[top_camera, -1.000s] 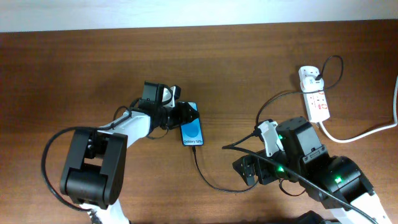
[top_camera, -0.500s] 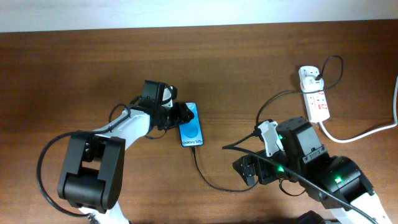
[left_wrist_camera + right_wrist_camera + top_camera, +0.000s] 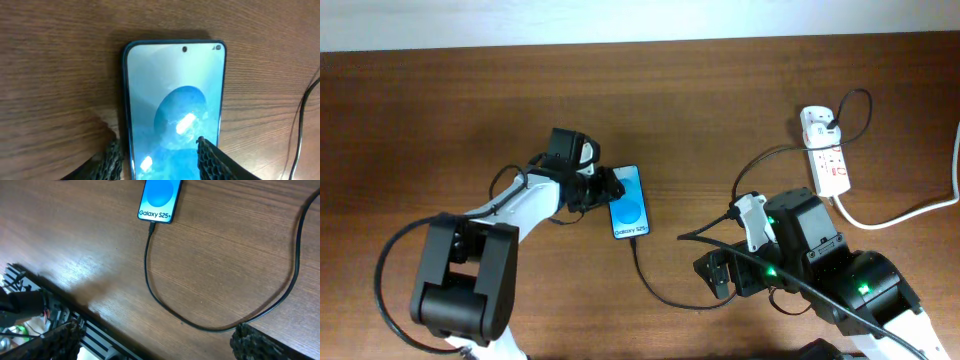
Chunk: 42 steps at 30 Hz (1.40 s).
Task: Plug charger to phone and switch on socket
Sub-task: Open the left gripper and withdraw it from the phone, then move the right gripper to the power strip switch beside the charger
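Overhead, left side: left gripper [image 3: 603,188] at the upper end of the phone [image 3: 629,203]. Phone flat on the tabletop [image 3: 440,100], screen up and lit.

Left wrist: fingers [image 3: 212,157] apart, one beside the phone's left edge, the other over its screen.

Next right: charger [image 3: 665,295] connector seated in the phone's bottom port, cable looping across the tabletop toward the right. Plug-in step appears done.

Right gripper [image 3: 157,330] high near the cable loop, fingers wide apart, nothing between them.

Far right: socket [image 3: 827,155] well apart from both grippers. White plug head [image 3: 830,126] at its upper outlet, thick white cord [image 3: 900,212] trailing off right.

Switch position too small to read. Judged outstanding: pressing the switch, most likely by the right arm.
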### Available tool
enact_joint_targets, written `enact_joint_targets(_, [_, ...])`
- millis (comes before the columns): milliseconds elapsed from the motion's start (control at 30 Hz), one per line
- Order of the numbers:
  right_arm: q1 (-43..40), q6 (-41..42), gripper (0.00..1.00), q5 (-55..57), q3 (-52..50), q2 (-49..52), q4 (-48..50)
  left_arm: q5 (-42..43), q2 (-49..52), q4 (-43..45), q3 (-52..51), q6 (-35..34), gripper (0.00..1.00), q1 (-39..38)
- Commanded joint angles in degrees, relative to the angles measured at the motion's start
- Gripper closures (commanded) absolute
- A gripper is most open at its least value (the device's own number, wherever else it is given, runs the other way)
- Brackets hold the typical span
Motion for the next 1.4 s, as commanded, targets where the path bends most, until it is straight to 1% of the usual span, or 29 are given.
enact_joint_targets(0, [0.0,-0.1,0.02,0.5,0.0,-0.5,0.0,-9.6,5.1,-4.9,-4.8,-0.3,0.39,0.6])
enact_joint_targets(67, [0.0,-0.1,0.02,0.5,0.0,-0.5,0.1,-9.6,1.8,-6.6,-4.8,0.6,0.35,0.9])
enact_joint_targets(100, [0.0,-0.2,0.02,0.5,0.0,-0.5,0.7,-9.7,-1.7,-8.5,-4.8,1.6,0.29,1.4])
enact_joint_targets(133, [0.0,-0.2,0.02,0.6,0.0,-0.5,1.1,-9.8,-7.4,-12.0,-4.5,3.0,0.26,1.8])
enact_joint_targets(200, [0.0,-0.1,0.02,1.0,0.0,-0.5,2.1,-10.7,-21.6,-20.6,-4.3,5.4,0.25,1.7])
enact_joint_targets(267, [0.0,-0.1,0.02,1.0,0.0,-0.1,2.0,-12.0,-35.9,-27.3,-4.3,5.7,0.2,1.7])
enact_joint_targets(333, [0.0,-0.1,0.02,1.0,0.0,1.4,1.7,-14.3,-52.8,-32.1,-4.3,5.7,0.02,1.7])
enact_joint_targets(400, [0.0,-0.1,0.02,0.9,0.0,3.8,0.8,-19.4,-68.7,-37.0,-4.3,5.9,0.01,1.7])
enact_joint_targets(433, [0.0,-0.1,0.02,0.9,0.0,5.0,0.1,-21.2,-76.1,-39.6,-4.3,7.5,0.01,1.7])
enact_joint_targets(500, [0.0,0.4,0.02,-0.5,0.0,5.9,-0.5,-21.2,-86.2,-43.5,-4.3,10.0,0.01,1.7])
enact_joint_targets(567, [0.0,0.6,0.02,-1.7,0.0,5.6,-1.2,-21.7,-93.2,-46.5,-4.3,10.6,0.01,1.7])
enact_joint_targets(600, [0.0,1.4,0.02,-1.5,0.0,5.1,-2.1,-21.6,-101.0,-47.3,-4.3,11.7,0.01,1.7])
enact_joint_targets(633, [0.0,3.4,0.02,-0.9,0.0,4.7,-2.3,-21.6,-104.7,-47.8,-4.4,12.7,0.0,1.7])
enact_joint_targets(667, [0.0,5.5,0.02,0.0,0.0,4.3,-2.3,-21.6,-108.2,-48.9,-4.4,13.4,0.01,1.7])
enact_joint_targets(733, [0.0,11.6,0.02,4.6,0.0,2.2,-2.4,-19.9,-107.4,-50.3,-3.3,15.0,0.01,1.7])
enact_joint_targets(767, [-0.1,14.7,0.02,7.9,0.0,0.3,-2.9,-20.8,-107.4,-49.9,-3.4,15.1,0.01,1.7])
enact_joint_targets(800, [-0.1,18.0,0.02,11.9,0.1,-2.8,-3.7,-24.8,-107.4,-47.8,-3.7,13.7,0.01,1.7])
enact_joint_targets(867, [-0.1,22.3,0.02,18.5,0.2,-8.3,-4.3,-29.3,-107.4,-42.3,-5.5,13.4,0.01,1.7])
enact_joint_targets(933, [-0.2,26.0,0.02,27.0,1.5,-13.0,-5.7,-36.0,-107.4,-38.5,-9.6,13.4,0.0,1.7])
enact_joint_targets(967, [-0.2,26.3,0.02,30.8,2.8,-14.0,-6.4,-37.7,-107.4,-37.9,-11.8,13.4,0.01,1.7])
enact_joint_targets(1000, [-0.2,26.3,0.02,33.2,4.0,-14.2,-7.0,-37.7,-107.4,-36.9,-13.6,13.4,0.01,1.7])
enact_joint_targets(1033, [-0.2,26.3,0.0,36.0,5.8,-14.0,-7.8,-37.9,-107.4,-34.2,-16.8,13.4,0.01,1.7])
enact_joint_targets(1067, [-0.2,26.3,0.23,39.5,9.2,-13.3,-9.5,-37.9,-107.4,-31.3,-20.5,13.4,0.01,1.7])
enact_joint_targets(1133, [-0.2,26.5,0.53,42.4,13.7,-11.5,-11.1,-37.9,-107.4,-28.5,-25.1,13.4,0.01,1.7])
enact_joint_targets(1200, [-0.3,27.9,0.73,45.1,17.2,-8.4,-11.9,-37.9,-107.4,-27.9,-27.1,13.4,0.01,1.7])
enact_joint_targets(1267, [-5.0,27.8,0.94,44.8,20.6,-2.5,-12.0,-37.9,-107.4,-27.9,-27.3,13.4,0.01,1.7])
enact_joint_targets(1300, [-8.5,27.7,0.96,42.9,21.9,0.5,-12.0,-37.9,-107.4,-27.9,-27.3,13.4,0.01,1.7])
enact_joint_targets(1367, [-17.2,25.3,0.96,36.1,24.4,7.1,-11.9,-37.9,-107.4,-28.1,-27.3,13.4,0.01,1.7])
